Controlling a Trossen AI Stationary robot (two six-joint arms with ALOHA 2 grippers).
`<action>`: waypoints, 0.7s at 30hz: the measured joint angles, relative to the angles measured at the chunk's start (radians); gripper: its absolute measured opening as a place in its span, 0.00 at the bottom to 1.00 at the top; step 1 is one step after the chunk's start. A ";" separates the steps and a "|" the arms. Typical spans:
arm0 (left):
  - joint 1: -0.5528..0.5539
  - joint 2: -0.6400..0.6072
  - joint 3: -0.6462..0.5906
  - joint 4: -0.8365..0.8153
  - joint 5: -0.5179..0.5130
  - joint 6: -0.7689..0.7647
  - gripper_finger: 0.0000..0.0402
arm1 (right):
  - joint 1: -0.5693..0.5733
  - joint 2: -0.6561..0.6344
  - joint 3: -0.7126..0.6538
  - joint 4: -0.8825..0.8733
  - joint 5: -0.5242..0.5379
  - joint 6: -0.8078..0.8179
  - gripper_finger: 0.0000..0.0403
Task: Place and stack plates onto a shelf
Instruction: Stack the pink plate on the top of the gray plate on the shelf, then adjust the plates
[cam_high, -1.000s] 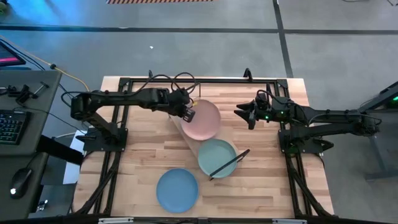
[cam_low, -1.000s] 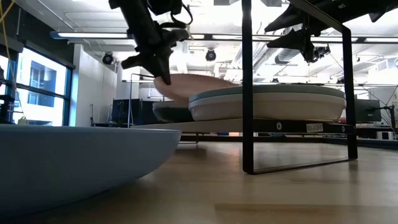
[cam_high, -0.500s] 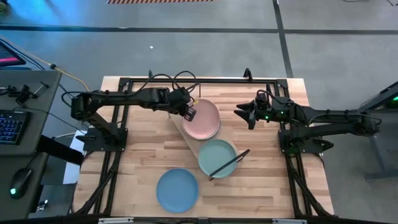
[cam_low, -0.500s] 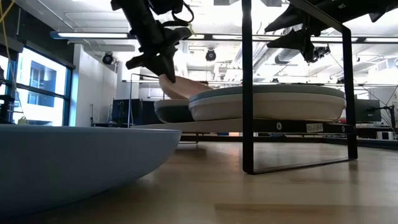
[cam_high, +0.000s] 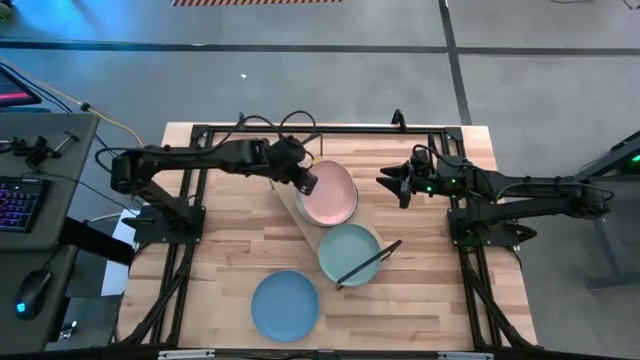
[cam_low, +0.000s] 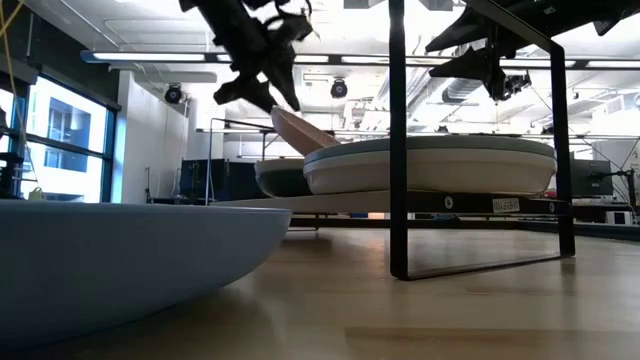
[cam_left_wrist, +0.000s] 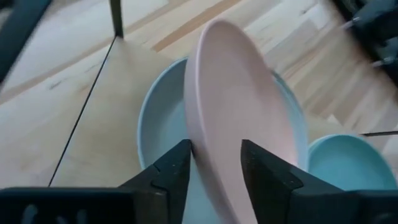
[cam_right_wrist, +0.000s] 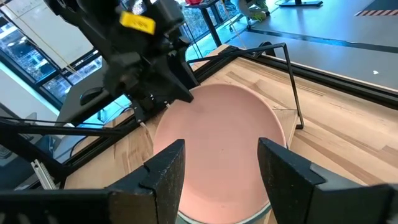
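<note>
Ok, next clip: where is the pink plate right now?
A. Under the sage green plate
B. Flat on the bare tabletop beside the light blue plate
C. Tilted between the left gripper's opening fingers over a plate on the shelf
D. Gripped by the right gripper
C: the left gripper's fingers are opening around the pink plate's rim, and it leans tilted over a pale plate on the shelf.

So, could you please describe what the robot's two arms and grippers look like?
Both arms are dark, slim and jointed. The left gripper has black angular fingers, looping black cables behind it, and a yellow label on its housing. The right gripper has matching dark fingers and a small green light at its wrist.
</note>
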 joint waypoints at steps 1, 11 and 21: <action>0.000 -0.006 0.004 0.001 0.001 0.009 0.34 | 0.000 0.000 0.000 0.000 0.000 0.001 0.45; 0.013 -0.068 0.010 -0.014 0.043 0.031 0.38 | 0.000 0.000 0.000 0.000 0.002 0.001 0.45; -0.058 -0.204 -0.028 0.037 -0.069 0.213 0.36 | 0.000 0.000 0.000 0.039 0.002 0.035 0.45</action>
